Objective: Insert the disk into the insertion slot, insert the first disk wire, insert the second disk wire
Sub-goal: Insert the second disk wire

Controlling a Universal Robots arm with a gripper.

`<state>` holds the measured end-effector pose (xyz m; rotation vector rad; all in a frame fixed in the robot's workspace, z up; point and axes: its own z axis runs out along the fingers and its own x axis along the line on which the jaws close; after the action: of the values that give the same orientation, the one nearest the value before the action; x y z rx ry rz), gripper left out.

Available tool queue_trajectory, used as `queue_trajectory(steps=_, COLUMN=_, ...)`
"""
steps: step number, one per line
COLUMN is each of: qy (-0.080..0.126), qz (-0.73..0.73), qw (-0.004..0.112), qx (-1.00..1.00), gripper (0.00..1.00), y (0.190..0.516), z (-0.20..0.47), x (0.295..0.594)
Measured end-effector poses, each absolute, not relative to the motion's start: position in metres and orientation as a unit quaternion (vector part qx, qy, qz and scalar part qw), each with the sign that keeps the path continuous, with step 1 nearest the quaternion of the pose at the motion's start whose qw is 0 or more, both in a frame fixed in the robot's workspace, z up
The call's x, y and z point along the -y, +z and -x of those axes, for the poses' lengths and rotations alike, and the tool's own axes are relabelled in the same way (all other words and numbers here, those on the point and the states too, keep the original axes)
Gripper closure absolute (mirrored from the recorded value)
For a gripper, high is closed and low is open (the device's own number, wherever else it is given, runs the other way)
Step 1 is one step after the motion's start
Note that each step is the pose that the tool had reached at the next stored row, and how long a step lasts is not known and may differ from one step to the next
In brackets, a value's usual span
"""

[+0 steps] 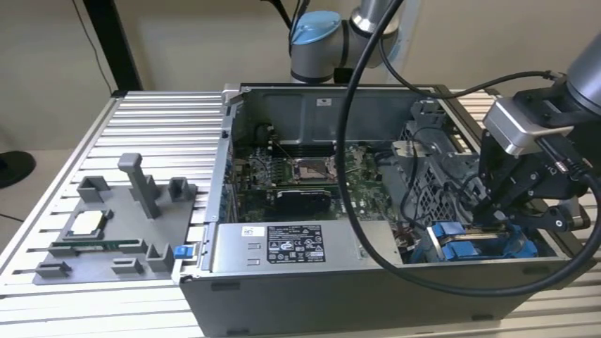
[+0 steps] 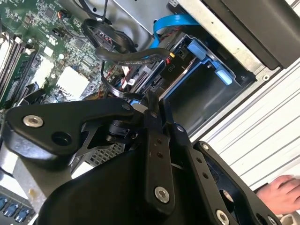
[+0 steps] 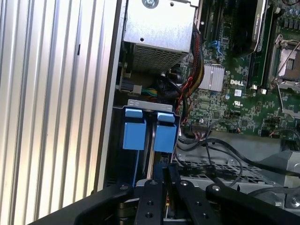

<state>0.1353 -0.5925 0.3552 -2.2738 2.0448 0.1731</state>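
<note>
One hand (image 2: pixel 280 193) shows in the second wrist view, whose fingers (image 2: pixel 151 107) meet over the insertion slot (image 2: pixel 197 89).

Blue-framed disk (image 3: pixel 150 140) on edge, seated within the blue-railed insertion slot (image 1: pixel 483 246).

Even indoor light, pale glare on the ribbed table (image 3: pixel 51 93), case interior (image 1: pixel 310 176) shadowed, perhaps slightly soft close-up linkage
</note>
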Motion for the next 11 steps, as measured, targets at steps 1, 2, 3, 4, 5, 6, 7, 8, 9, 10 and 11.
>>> queue_trajectory(steps=1, qy=0.056, qz=0.742, qw=0.039, qx=-0.667, gripper=1.00, y=0.3548, z=-0.1359, x=0.5925)
queue_trajectory(steps=2, qy=0.056, qz=0.742, qw=0.039, qx=-0.667, gripper=1.00, y=0.3545, z=-0.1365, x=0.5925)
queue_trajectory(steps=3, qy=0.056, qz=0.742, qw=0.040, qx=-0.667, gripper=1.00, y=0.3543, z=-0.1370, x=0.5925)
queue_trajectory(steps=4, qy=0.055, qz=0.742, qw=0.040, qx=-0.667, gripper=1.00, y=0.3537, z=-0.1374, x=0.5925)
queue_trajectory(steps=5, qy=0.055, qz=0.742, qw=0.041, qx=-0.667, gripper=1.00, y=0.3529, z=-0.1376, x=0.5925)
queue_trajectory(steps=6, qy=0.054, qz=0.742, qw=0.041, qx=-0.667, gripper=1.00, y=0.3520, z=-0.1377, x=0.5924)
queue_trajectory(steps=7, qy=0.053, qz=0.742, qw=0.042, qx=-0.667, gripper=1.00, y=0.3509, z=-0.1378, x=0.5925)
queue_trajectory(steps=8, qy=0.053, qz=0.742, qw=0.042, qx=-0.667, gripper=1.00, y=0.3500, z=-0.1381, x=0.5925)
queue_trajectory(steps=9, qy=0.053, qz=0.742, qw=0.043, qx=-0.667, gripper=1.00, y=0.3495, z=-0.1386, x=0.5924)
queue_trajectory(steps=10, qy=0.052, qz=0.742, qw=0.043, qx=-0.667, gripper=1.00, y=0.3493, z=-0.1391, x=0.5924)
queue_trajectory(steps=11, qy=0.051, qz=0.742, qw=0.044, qx=-0.667, gripper=1.00, y=0.3492, z=-0.1394, x=0.5924)
